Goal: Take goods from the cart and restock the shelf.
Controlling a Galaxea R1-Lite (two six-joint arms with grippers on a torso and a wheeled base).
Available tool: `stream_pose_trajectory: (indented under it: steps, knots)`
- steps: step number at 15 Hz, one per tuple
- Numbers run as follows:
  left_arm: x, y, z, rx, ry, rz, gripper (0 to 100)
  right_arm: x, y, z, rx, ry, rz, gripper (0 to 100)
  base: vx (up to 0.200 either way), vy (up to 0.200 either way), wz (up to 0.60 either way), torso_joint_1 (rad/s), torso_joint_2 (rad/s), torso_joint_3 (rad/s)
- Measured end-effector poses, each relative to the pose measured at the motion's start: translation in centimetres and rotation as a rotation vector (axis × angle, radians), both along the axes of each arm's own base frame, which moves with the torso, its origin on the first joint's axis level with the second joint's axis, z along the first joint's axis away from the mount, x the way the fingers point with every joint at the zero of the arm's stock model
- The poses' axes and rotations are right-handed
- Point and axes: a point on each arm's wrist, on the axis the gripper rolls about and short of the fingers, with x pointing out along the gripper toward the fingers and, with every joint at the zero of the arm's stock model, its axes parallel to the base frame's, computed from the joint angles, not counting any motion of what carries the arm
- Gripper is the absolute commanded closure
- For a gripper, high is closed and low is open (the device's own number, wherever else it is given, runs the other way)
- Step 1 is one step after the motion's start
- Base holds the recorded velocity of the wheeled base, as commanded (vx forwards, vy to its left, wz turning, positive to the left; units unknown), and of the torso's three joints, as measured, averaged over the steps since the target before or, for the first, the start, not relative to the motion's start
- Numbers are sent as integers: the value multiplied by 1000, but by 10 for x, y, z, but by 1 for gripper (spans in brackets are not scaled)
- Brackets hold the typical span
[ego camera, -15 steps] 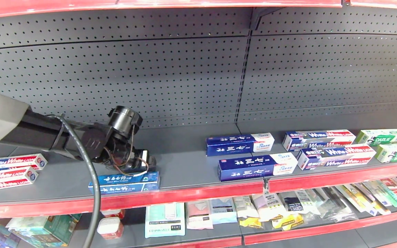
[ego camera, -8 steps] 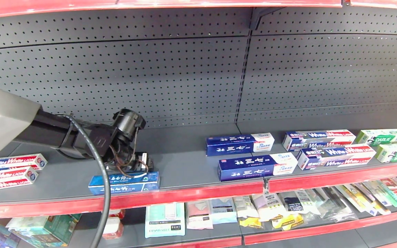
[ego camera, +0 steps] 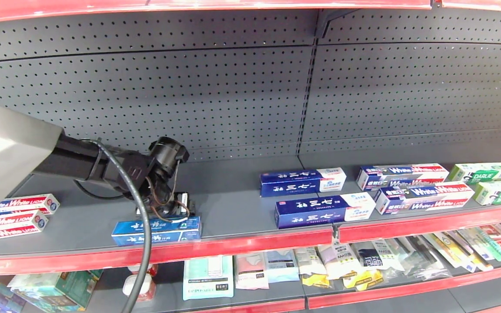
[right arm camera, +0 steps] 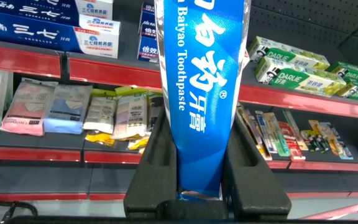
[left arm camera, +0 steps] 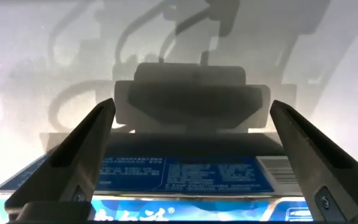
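A light-blue toothpaste box [ego camera: 156, 230] lies flat at the front edge of the grey shelf [ego camera: 228, 204], left of centre. My left gripper [ego camera: 170, 209] hangs just behind and above it, pointing down. In the left wrist view that gripper [left arm camera: 188, 165] is open, its fingers [left arm camera: 73, 171] spread wide, and the box [left arm camera: 185, 180] lies below and between them. My right gripper [right arm camera: 199, 127] is shut on a second blue toothpaste box [right arm camera: 197, 81], held lengthwise in front of the shelves.
Dark-blue boxes [ego camera: 323, 210] sit mid-shelf, with red-and-white boxes [ego camera: 422, 195] and green boxes [ego camera: 485, 171] to the right. More red-and-white boxes [ego camera: 11, 213] lie at the far left. Packets [ego camera: 250, 269] fill the lower shelf. Bare shelf lies between the light-blue and dark-blue boxes.
My left arm has moved only slightly over the shelf and its wrist has turned a little. The light-blue box on the shelf has stayed where it was.
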Motion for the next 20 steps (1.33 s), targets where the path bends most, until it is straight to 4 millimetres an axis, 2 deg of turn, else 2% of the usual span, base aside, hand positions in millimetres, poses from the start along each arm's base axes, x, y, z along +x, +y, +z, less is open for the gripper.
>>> stream_pose_trajectory:
  steps: [20]
  knots:
    - [-14,5,-9,20,74,1,0,-3,0,-5,0,-5,0,100,0,0,0,0,0,0]
